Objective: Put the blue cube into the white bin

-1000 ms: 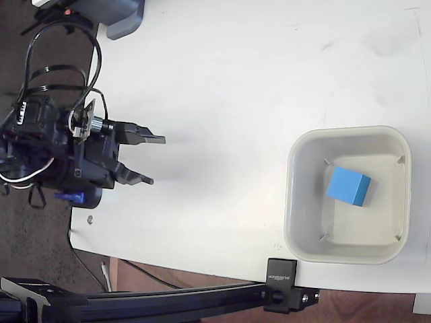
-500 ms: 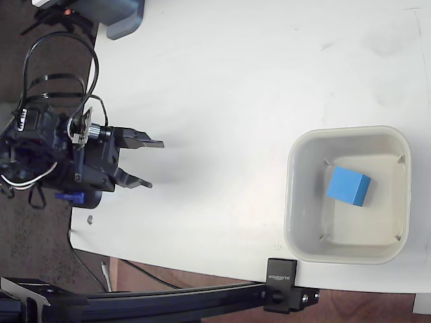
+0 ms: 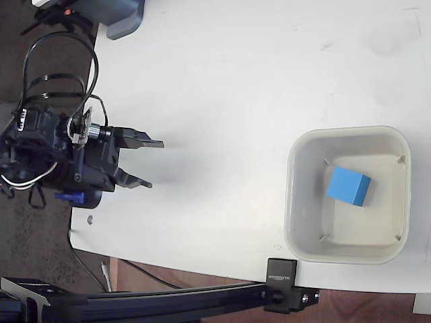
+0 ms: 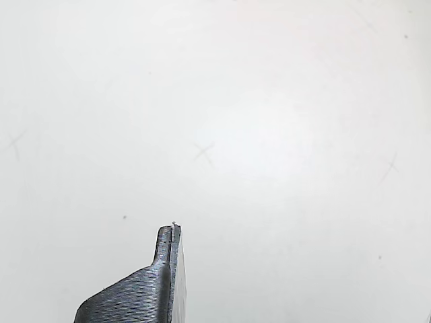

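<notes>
In the fixed view the blue cube [image 3: 349, 186] lies inside the white bin [image 3: 291, 202], on its floor toward the bin's 12 o'clock side, slightly askew. The bin sits on the tabletop [image 3: 222, 81] at about 4 o'clock. The claw [image 3: 152, 163] is well apart from it at 9 o'clock, its two fingers spread and holding nothing. The wrist view shows one dark fingertip [image 4: 167, 237] above bare tabletop [image 4: 269, 101].

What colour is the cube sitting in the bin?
Bright sky blue; the blue cube shows best in the fixed view, lying inside the cream-white bin.
</notes>
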